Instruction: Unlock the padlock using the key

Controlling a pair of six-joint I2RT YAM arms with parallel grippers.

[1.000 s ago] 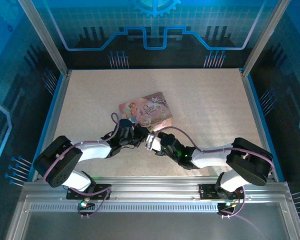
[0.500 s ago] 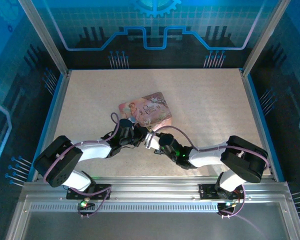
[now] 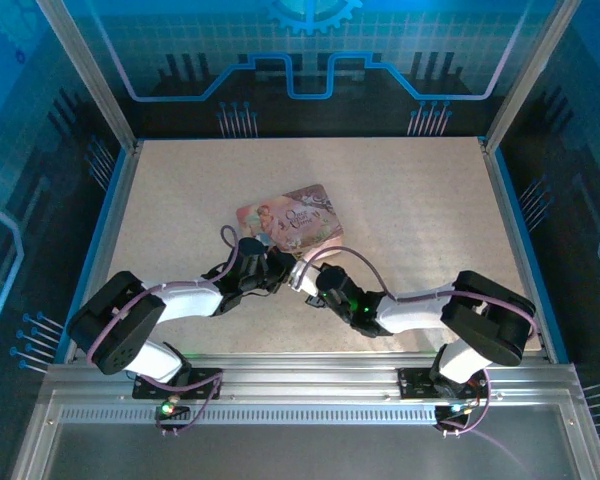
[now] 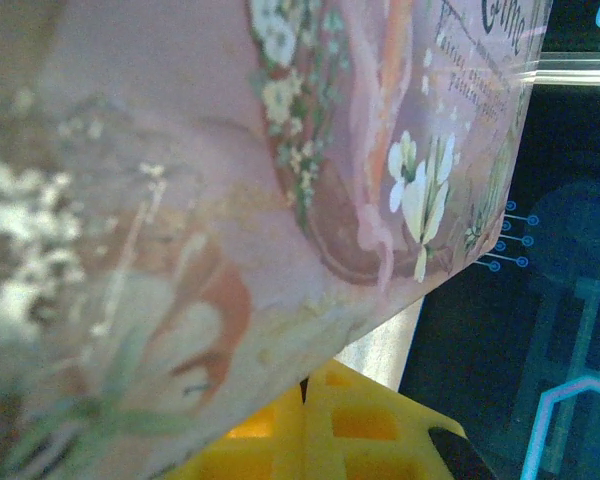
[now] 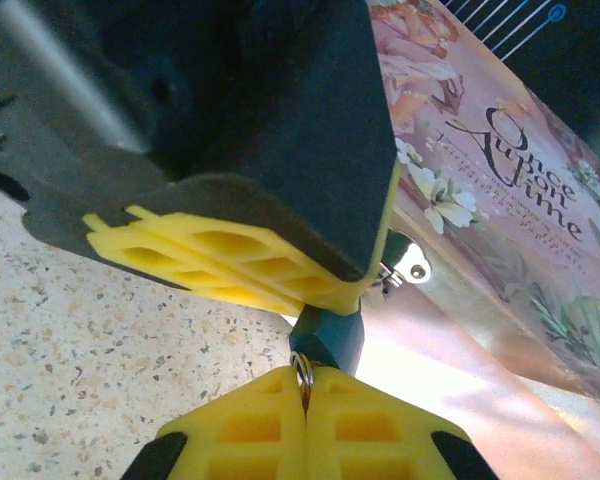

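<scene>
The blue padlock (image 5: 332, 338) hangs by the silver hasp (image 5: 414, 268) of the pink tin (image 3: 295, 222). My left gripper (image 3: 277, 268) is shut on its upper end, with the yellow fingers (image 5: 230, 265) coming in from the left. Directly below, my right gripper (image 5: 306, 388) is shut on the key. Only the key's small ring (image 5: 302, 370) shows at the fingertip seam, right against the padlock's bottom face. In the left wrist view the closed left gripper (image 4: 305, 390) sits under the tin's edge (image 4: 360, 200), which hides the padlock. Seen from above, the right gripper (image 3: 302, 280) meets the left one tip to tip.
The pink illustrated tin lies tilted just behind both grippers, its near corner over them. Speckled tabletop (image 3: 410, 200) stretches around it, bounded by a blue rim and glass walls (image 3: 500, 150). Both arms lie low across the near part of the table.
My right gripper has edged a little left and forward, closing up against the left gripper. The left arm has hardly moved.
</scene>
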